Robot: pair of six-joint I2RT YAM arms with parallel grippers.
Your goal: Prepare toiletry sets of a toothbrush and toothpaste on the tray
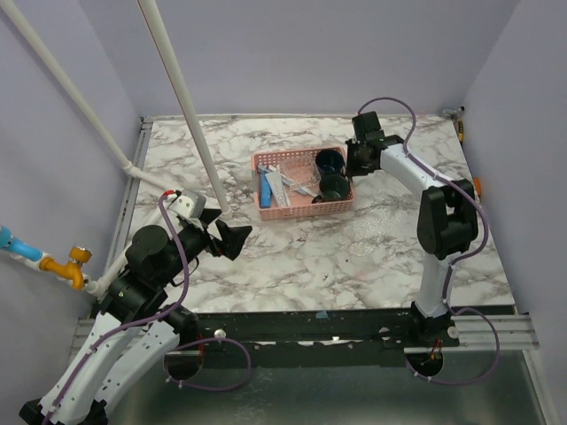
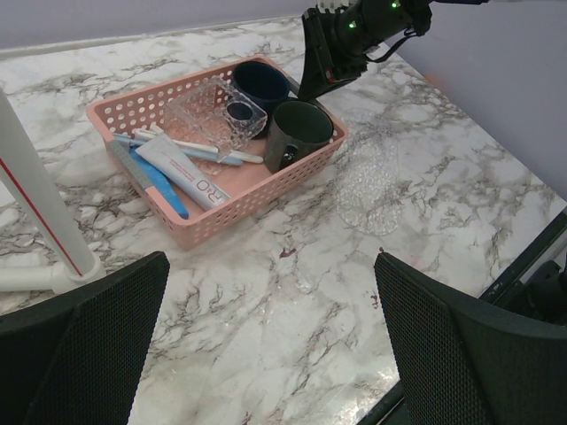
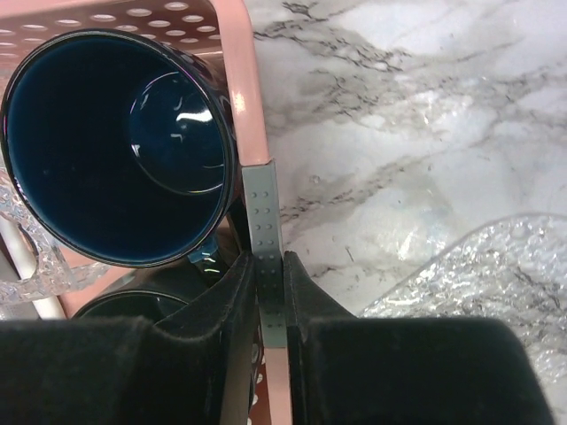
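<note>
A pink lattice basket (image 1: 301, 208) (image 2: 221, 217) holds a white toothpaste tube (image 2: 182, 166), a blue toothbrush (image 2: 161, 181), white toothbrushes (image 2: 195, 146), two dark mugs (image 2: 297, 133) and a clear tray (image 2: 205, 111) leaning inside. A second clear tray (image 2: 368, 181) (image 3: 483, 283) lies on the table to the basket's right. My right gripper (image 1: 352, 159) (image 3: 268, 266) is shut on the basket's (image 3: 237, 80) right rim at a grey strip, beside the blue mug (image 3: 115, 146). My left gripper (image 1: 223, 228) (image 2: 270, 266) is open and empty over bare marble, nearer me than the basket.
A white pole (image 1: 186, 106) (image 2: 40, 208) slants up from the table left of the basket. The marble table (image 1: 292, 266) is walled on the left, back and right. Its near edge (image 2: 532, 252) shows in the left wrist view.
</note>
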